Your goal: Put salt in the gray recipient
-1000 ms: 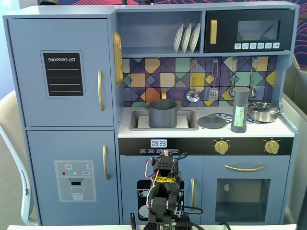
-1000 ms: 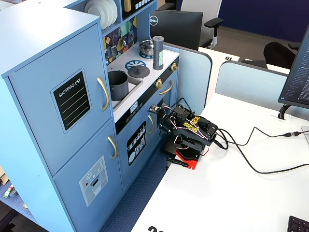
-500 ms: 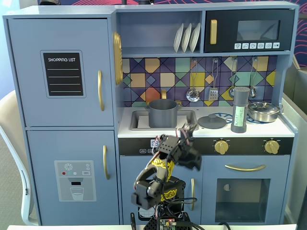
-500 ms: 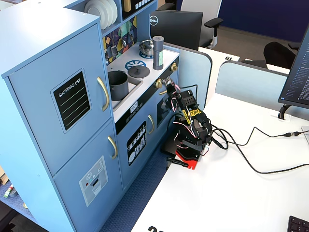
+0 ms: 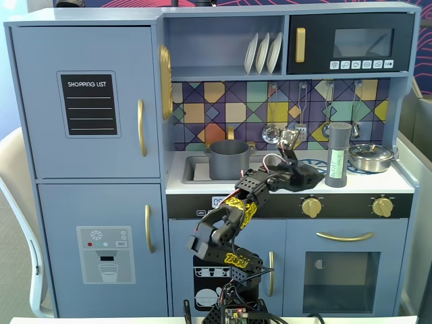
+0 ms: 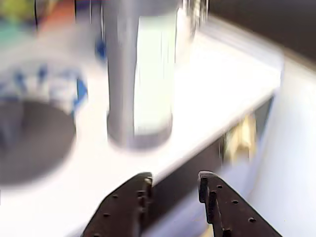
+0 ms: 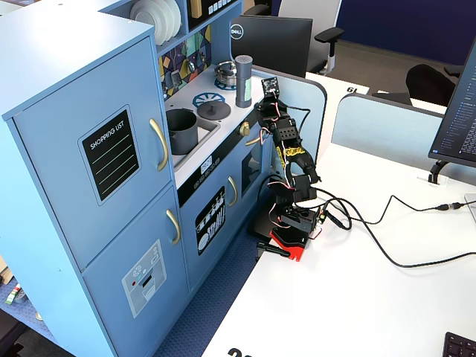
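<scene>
Tool (image 6: 174,183) fingers stand slightly spread and hold nothing; in the wrist view the two dark tips sit low in the frame, apart from each other, with the salt shaker (image 6: 139,74) upright ahead of them and not yet touched. In a fixed view the arm is raised to counter height, its tool (image 5: 312,177) near the shaker (image 5: 337,154) but short of it.

The shaker stands on the white top of the toy kitchen (image 5: 358,182), between a flat gray lid (image 5: 299,171) and a shiny silver pan (image 5: 370,156). Its pale green label faces the camera. The gray pot (image 5: 229,159) sits in the sink recess, well apart from the shaker, on the left in this view. In another fixed view the shaker (image 7: 243,80) and the pot (image 7: 181,131) hold the same layout.

Step in hand, as judged: approach to the shaker, before the grasp. The next move calls for a wider opening, since the shaker looks broader than the present gap, then an advance until the fingers flank the body mid-height. A tall, slim shaker may tip if struck off-centre.
</scene>
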